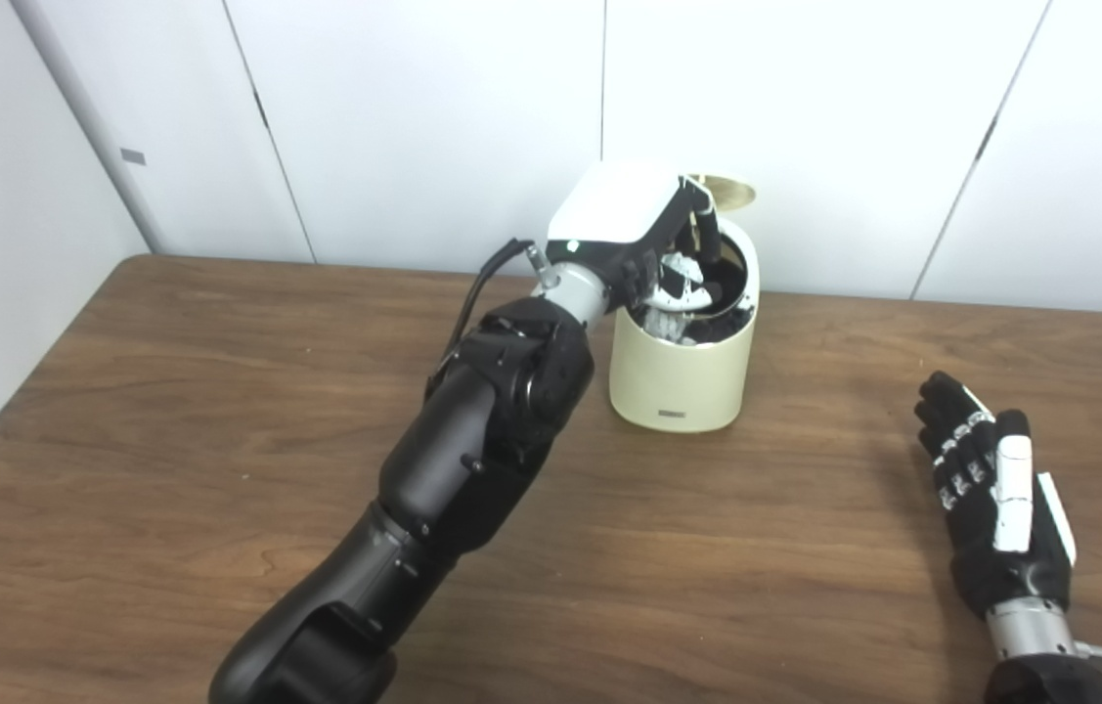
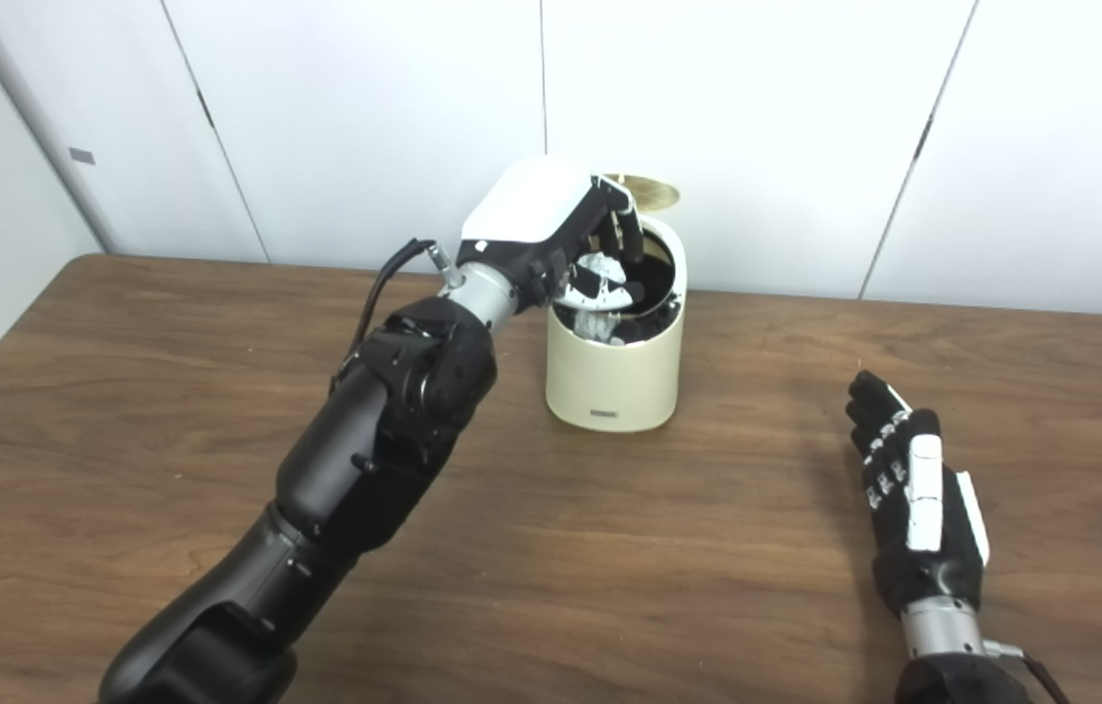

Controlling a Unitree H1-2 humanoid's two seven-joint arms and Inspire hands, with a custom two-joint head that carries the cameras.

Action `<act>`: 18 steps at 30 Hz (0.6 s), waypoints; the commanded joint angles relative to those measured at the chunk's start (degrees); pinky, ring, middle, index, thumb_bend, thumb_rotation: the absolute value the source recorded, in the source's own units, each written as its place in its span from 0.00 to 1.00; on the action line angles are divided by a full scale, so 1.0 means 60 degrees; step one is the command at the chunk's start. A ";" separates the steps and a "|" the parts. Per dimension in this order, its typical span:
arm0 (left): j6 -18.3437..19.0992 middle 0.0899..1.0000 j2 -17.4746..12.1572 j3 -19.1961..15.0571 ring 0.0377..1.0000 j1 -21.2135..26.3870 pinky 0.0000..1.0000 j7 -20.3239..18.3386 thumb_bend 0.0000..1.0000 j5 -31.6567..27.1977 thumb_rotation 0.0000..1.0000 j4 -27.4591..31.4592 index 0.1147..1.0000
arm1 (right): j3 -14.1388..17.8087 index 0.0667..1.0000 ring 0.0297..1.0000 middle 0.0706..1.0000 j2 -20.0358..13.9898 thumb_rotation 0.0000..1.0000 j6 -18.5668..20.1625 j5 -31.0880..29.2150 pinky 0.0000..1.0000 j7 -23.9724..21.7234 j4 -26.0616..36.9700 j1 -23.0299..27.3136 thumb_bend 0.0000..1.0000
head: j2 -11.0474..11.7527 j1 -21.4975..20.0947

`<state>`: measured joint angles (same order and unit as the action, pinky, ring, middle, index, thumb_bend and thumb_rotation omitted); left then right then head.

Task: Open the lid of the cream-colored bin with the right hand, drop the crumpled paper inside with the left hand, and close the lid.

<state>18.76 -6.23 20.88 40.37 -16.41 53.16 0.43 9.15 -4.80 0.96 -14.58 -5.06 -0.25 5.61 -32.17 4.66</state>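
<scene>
The bin (image 1: 683, 376) stands at the table's (image 1: 169, 440) far edge, lid (image 1: 722, 191) up. The left hand (image 1: 653, 259) reaches into its mouth, fingers curled around the paper (image 1: 678, 284). The right hand (image 1: 995, 499) rests apart, fingers straight, empty.

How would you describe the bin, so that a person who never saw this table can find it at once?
Start from the brown wooden table and go to its far edge, near the white wall panels. There stands the cream-colored bin, a small round container with a dark inside. Its gold lid is tipped up at the back, and the left hand is over its mouth; nothing else stands on the table.
</scene>
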 commanded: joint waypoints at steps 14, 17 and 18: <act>-0.0756 0.50 0.0286 0.0269 0.38 0.0662 0.25 0.2176 0.46 0.0357 0.00 -0.1154 0.46 | -0.0049 0.82 0.92 0.87 0.0060 0.95 -0.0309 -0.0033 0.97 -0.0034 0.0006 -0.0010 0.50 | -0.0092 0.0041; -0.1094 0.49 0.0282 0.0264 0.38 0.0678 0.27 0.2683 0.46 0.0261 0.00 -0.1442 0.45 | -0.0038 0.82 0.92 0.87 0.0056 0.95 -0.0261 -0.0098 0.98 -0.0057 0.0037 -0.0003 0.50 | -0.0128 0.0169; -0.1205 0.50 0.0271 0.0274 0.38 0.0694 0.26 0.2826 0.46 0.0239 0.00 -0.1550 0.45 | -0.0029 0.81 0.92 0.87 0.0058 0.95 -0.0242 -0.0103 0.97 -0.0045 0.0055 -0.0004 0.50 | -0.0133 0.0223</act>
<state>13.26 -4.65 22.66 41.00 -2.43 54.16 -9.16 9.06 -4.86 0.65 -14.57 -5.05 -0.23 5.59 -32.87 5.62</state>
